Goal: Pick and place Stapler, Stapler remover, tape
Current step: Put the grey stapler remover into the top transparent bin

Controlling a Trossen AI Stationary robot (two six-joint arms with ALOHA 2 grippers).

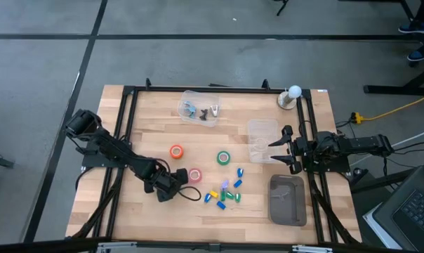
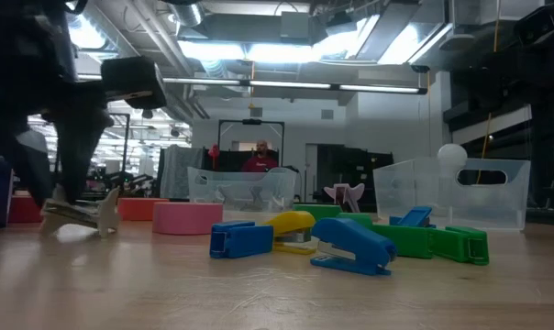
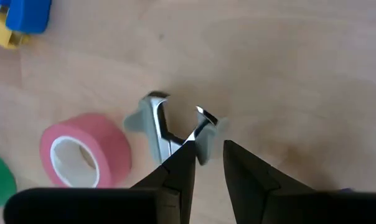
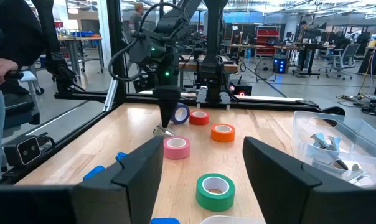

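The staple remover (image 3: 175, 127), grey plastic wings on bright metal claws, lies on the wood just left of centre in the high view, beside the pink roll (image 1: 195, 174); orange roll (image 1: 177, 151) and green roll (image 1: 224, 158) sit above it; small staplers (image 1: 224, 195) cluster lower centre. A clear bin (image 1: 198, 107) at upper centre holds more removers; a grey tray (image 1: 287, 200) lies lower right. The left gripper (image 3: 205, 163) reaches down, jaws narrow, about to close on the remover; the right gripper (image 1: 274, 151) waits at right, jaws wide.
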